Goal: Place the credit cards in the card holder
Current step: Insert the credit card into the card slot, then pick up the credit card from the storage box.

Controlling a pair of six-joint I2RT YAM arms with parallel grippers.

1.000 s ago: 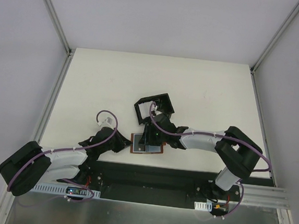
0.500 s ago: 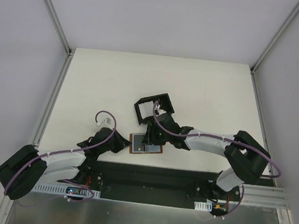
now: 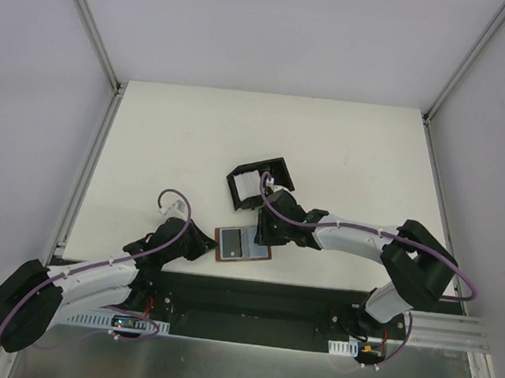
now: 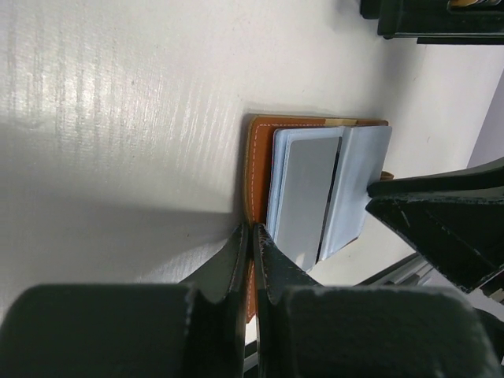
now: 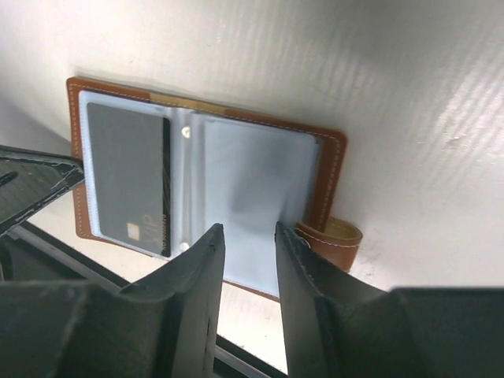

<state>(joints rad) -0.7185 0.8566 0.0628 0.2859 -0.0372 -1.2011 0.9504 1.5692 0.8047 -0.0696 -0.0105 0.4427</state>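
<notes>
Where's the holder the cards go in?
Look at the white table, near the middle of its front edge. Just in front of the black box sits the card holder. It's the flat brown wallet, lying open.

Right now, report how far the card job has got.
Done: one grey card appears to sit in the card holder. In hand: left gripper, shut, sits at the open wallet's edge; right gripper hovers open over its sleeves, holding nothing. Left: any other card for the wallet's empty sleeve.
</notes>
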